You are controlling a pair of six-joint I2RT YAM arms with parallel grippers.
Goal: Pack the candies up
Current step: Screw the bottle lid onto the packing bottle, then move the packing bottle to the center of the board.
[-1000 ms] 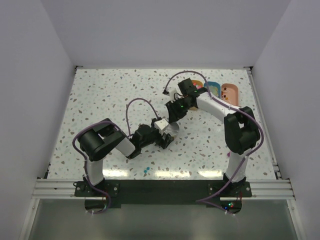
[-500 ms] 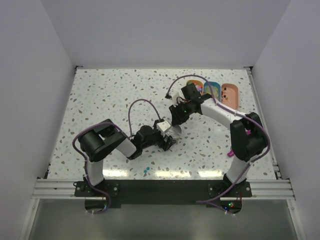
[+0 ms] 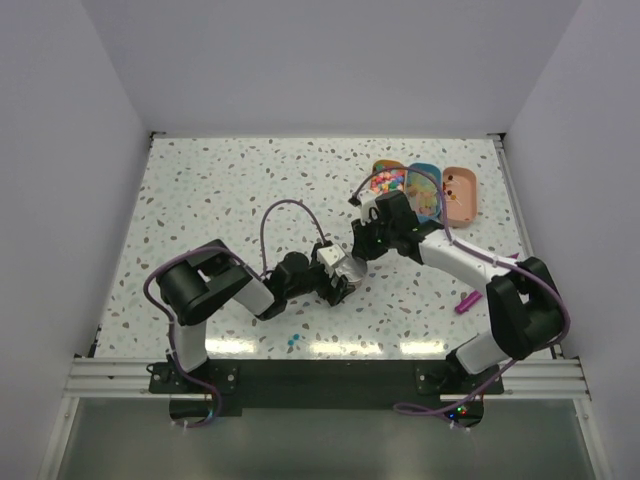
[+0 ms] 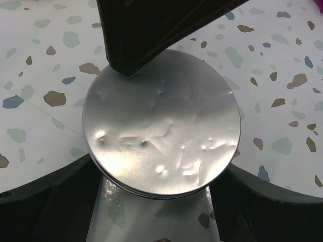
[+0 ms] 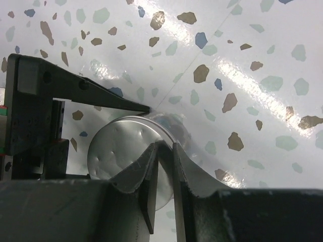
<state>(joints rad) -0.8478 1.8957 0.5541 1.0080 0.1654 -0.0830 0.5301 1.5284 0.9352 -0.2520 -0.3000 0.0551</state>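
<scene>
Left claw [image 4: 156,196] is clenched on the silver-lidded jar, with one finger on each flank. Right claw [image 5: 164,148] is closed to a slit at the lid rim. I think it's pinching the lid edge, but the wrist view doesn't show that for sure.

I read this step as opening or bracing the jar before filling. To do it well:
- Left should only anchor. The lid is already dented, so no extra squeeze.
- Right should ease the lid away from left's grip, slow and short, and not lift the whole jar.
- Recheck the pinch first. A slit with nothing in it just skates off.

The candies [image 3: 458,188] are multicoloured pieces in the orange tray, leftmost of three at the far right, well apart from the jar. They're small but plain to see. The purple scoop [image 3: 467,302] lies loose on the surface [image 3: 220,190], right of both claws and not in hand.

The surface is speckled terrazzo, glossy, with glare bands near the bases. A couple of blue specks [image 3: 290,342] lie near the front edge. The room has plain pale walls [image 3: 300,60] on three sides and an aluminium rail [image 3: 320,378] across the near edge.
</scene>
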